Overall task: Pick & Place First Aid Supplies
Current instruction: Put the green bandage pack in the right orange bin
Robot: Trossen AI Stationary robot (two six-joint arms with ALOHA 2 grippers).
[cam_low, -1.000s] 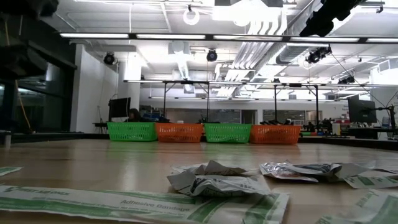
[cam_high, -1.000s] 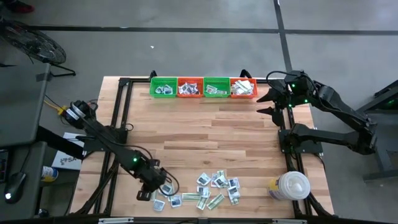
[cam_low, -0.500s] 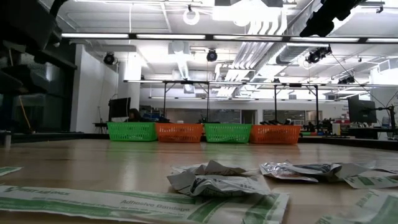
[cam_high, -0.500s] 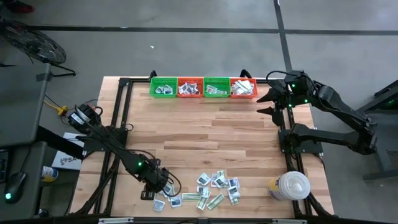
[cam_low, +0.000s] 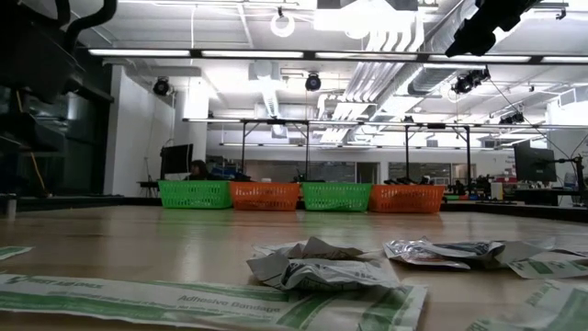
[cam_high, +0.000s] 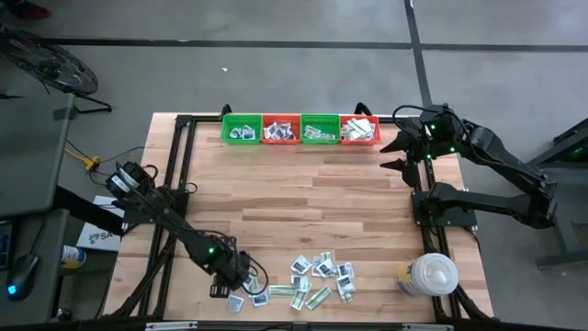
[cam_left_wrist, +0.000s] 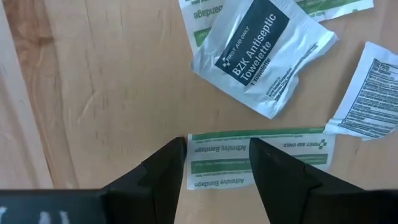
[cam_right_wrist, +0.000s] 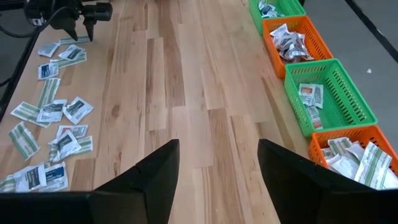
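The first aid supplies lie scattered flat on the wooden table near its near edge: white square packets and narrow pale-green strips. My left gripper points down at the left end of this scatter, open. In the left wrist view its two fingers stand over one end of a green adhesive bandage strip, beside a BZK antiseptic towelette packet. Whether the fingers touch the strip I cannot tell. My right gripper is open with nothing between its fingers, held high at the far right, and shows too in its wrist view.
Along the far edge stand several small baskets in a row, green, orange, green and orange, each holding packets. A big white round lidded container stands at the near right. Bare wood lies between the baskets and the scatter.
My left gripper has come down and a little toward the near edge, onto the left end of the scattered packets, tipping to point more steeply down. Its fingers have stayed open. The packets have not moved.
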